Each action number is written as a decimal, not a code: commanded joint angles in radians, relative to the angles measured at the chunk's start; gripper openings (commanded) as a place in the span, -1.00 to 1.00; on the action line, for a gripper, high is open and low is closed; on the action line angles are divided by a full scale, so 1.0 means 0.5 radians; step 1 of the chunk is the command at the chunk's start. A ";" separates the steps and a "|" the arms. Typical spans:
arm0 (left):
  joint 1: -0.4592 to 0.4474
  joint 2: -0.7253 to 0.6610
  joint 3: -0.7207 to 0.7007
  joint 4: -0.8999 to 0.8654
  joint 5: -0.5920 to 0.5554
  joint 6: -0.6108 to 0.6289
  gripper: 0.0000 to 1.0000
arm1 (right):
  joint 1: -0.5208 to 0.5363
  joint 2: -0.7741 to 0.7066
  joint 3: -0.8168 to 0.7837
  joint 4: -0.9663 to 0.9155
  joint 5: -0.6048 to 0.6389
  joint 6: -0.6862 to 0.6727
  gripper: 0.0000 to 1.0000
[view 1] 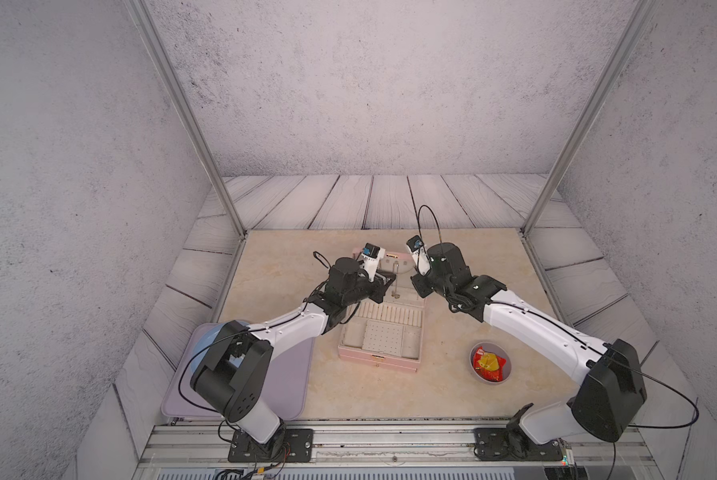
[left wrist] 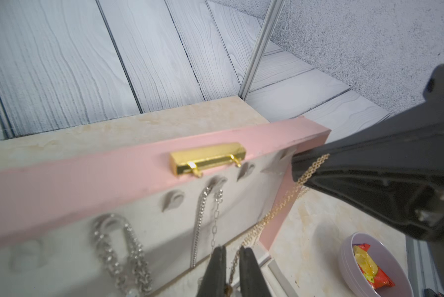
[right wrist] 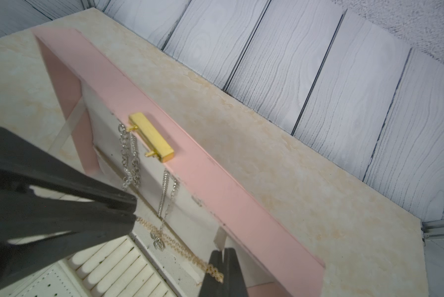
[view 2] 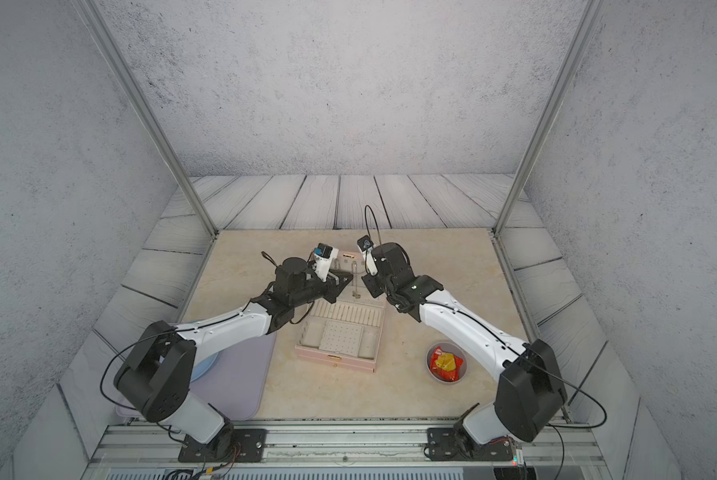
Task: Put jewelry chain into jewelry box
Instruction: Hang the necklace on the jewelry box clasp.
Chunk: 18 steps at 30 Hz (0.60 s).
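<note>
The pale pink jewelry box (view 1: 377,365) (view 2: 335,362) stands open mid-table with its lid (left wrist: 87,169) (right wrist: 215,192) upright at the back. A thin gold jewelry chain (left wrist: 280,205) (right wrist: 182,246) is stretched in front of the lid's right end, between my two grippers. In the left wrist view my left gripper (left wrist: 232,248) is shut on one end of the chain. My right gripper (right wrist: 223,250) is shut on the other end. In both top views the left gripper (view 1: 386,282) (view 2: 345,281) and right gripper (view 1: 414,283) (view 2: 366,283) face each other at the lid.
A thick silvery link chain (left wrist: 123,252) (right wrist: 131,159) and a finer silvery chain (left wrist: 203,218) with a butterfly pendant (right wrist: 158,241) hang from hooks inside the lid, below the gold clasp (left wrist: 208,158). A bowl of snack packets (view 1: 490,363) sits right; a purple mat (view 1: 290,374) with a blue plate (view 1: 207,340) lies left.
</note>
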 commanded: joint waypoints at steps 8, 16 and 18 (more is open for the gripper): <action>0.013 0.148 0.147 0.027 -0.070 0.007 -1.00 | -0.051 0.081 0.100 0.011 0.007 0.092 -1.00; 0.010 0.161 0.145 0.038 -0.029 -0.001 -1.00 | -0.059 0.128 0.132 -0.012 0.027 0.119 -1.00; 0.010 0.175 0.154 0.035 -0.009 -0.004 -1.00 | -0.059 0.143 0.140 -0.028 0.033 0.120 -1.00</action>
